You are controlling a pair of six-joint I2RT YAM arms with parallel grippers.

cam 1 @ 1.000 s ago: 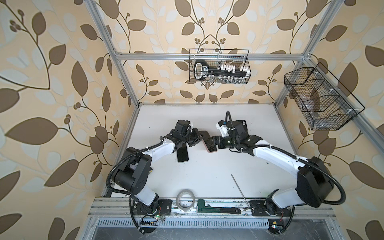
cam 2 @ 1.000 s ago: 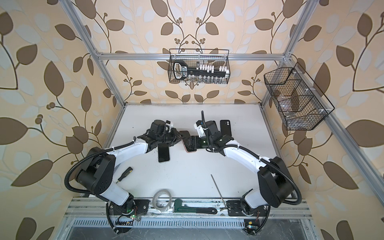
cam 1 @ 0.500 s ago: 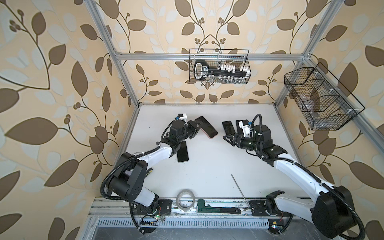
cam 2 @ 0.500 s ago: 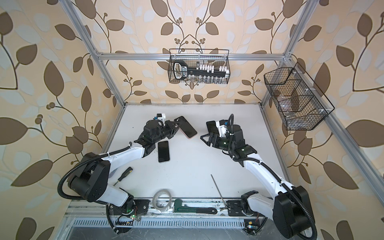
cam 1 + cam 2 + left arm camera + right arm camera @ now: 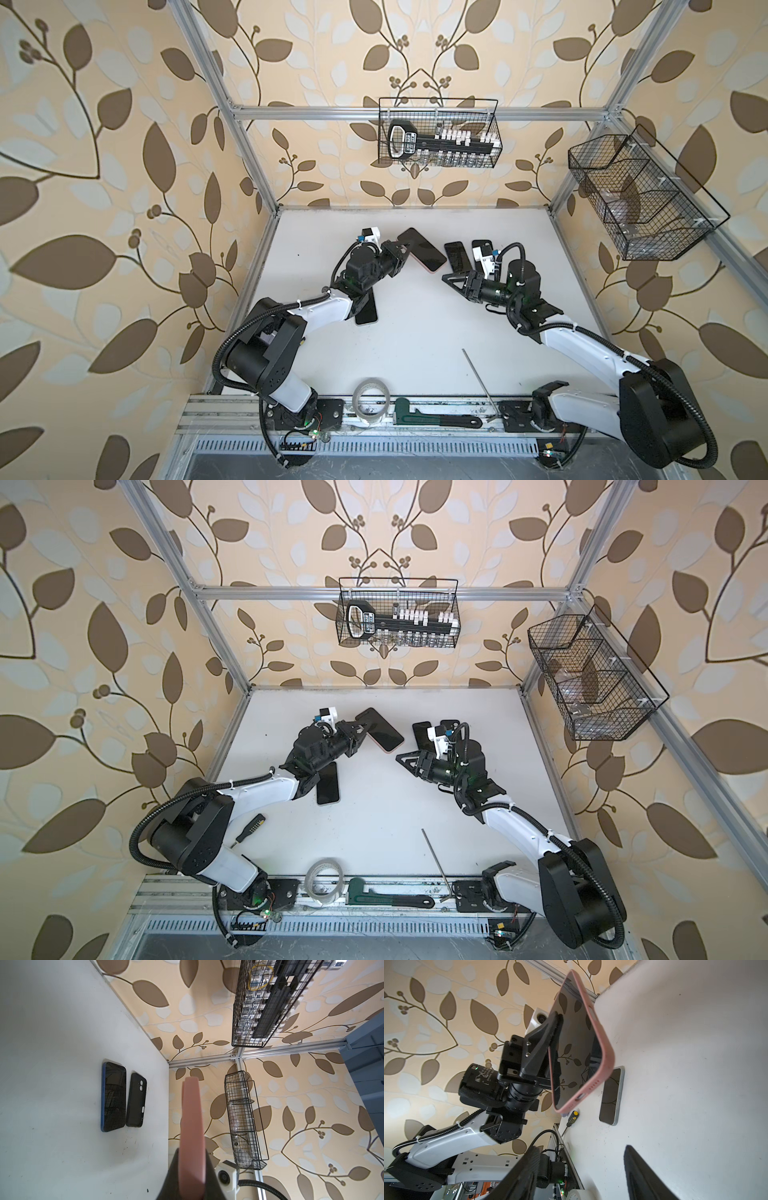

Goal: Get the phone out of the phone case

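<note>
A phone with a dark screen sits inside a pink phone case [image 5: 422, 249] [image 5: 380, 729] [image 5: 579, 1049], held in the air above the back of the table, tilted. My left gripper [image 5: 405, 251] [image 5: 359, 729] [image 5: 192, 1178] is shut on its long edge, with one finger [image 5: 553, 1028] flat on the screen. In the left wrist view only the case's pink rim [image 5: 191, 1126] shows. To the right of the phone and apart from it, my right gripper [image 5: 453, 280] [image 5: 405, 760] [image 5: 581, 1149] is open and holds nothing.
A blue-cased phone [image 5: 113, 1097] [image 5: 457, 257] and an empty black case [image 5: 136, 1100] lie at the back right. A bare phone [image 5: 365, 309] [image 5: 611, 1097] lies under the left arm. Screwdriver [image 5: 249, 827], tape roll [image 5: 371, 401], wrench [image 5: 436, 417] and metal rod [image 5: 478, 378] lie near the front rail.
The two grippers were together at the cased phone mid-table. The right one has let go, pulled back right and opened its jaws. The left has carried the phone up and back.
</note>
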